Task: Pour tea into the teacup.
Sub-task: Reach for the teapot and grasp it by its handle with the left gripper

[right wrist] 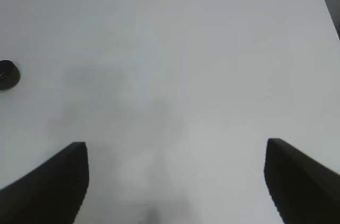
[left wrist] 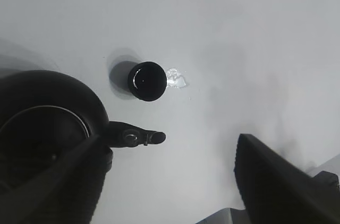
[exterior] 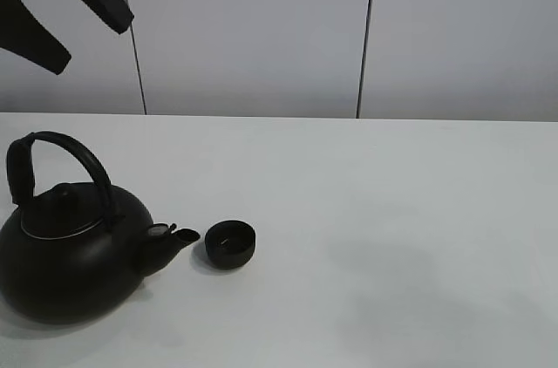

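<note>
While the left gripper (exterior: 91,42) hangs above the black kettle (exterior: 74,255) and the right gripper (right wrist: 175,149) above the white table (exterior: 392,237), both with jaws spread apart and empty, the small black teacup (exterior: 230,243) stands upright on the table just off the kettle's spout (exterior: 177,237), not touching it. A few clear droplets (left wrist: 176,79) lie beside the cup.

Matte black kettle (exterior: 70,255) (thin metal lid rim) and teacup (exterior: 231,243) on a smooth white table (exterior: 392,237).
</note>
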Controlling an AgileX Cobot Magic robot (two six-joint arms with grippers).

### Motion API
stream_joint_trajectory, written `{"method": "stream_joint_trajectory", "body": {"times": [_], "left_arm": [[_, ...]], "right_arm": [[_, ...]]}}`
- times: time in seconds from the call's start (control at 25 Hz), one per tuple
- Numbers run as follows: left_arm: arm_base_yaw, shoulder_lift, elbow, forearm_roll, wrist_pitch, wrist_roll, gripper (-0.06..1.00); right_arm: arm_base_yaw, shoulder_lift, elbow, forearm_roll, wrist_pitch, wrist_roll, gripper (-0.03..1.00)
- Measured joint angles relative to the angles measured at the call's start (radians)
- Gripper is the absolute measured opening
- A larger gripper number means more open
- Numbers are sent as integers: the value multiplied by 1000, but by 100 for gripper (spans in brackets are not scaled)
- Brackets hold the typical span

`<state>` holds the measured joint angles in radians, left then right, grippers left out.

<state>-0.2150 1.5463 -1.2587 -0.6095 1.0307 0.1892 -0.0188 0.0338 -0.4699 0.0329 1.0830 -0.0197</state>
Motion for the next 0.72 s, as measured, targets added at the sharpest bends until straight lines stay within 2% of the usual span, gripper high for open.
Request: {"method": "stream_joint_trajectory", "body": {"times": [0.4,0.72], "left_arm": [[0,0,0,9,-40,24,50],[0,-28,-54,181,-69,44,50]], "right_arm": [[0,0,0,0,0,0,62],[0,0,0,0,0,0,62]]}}
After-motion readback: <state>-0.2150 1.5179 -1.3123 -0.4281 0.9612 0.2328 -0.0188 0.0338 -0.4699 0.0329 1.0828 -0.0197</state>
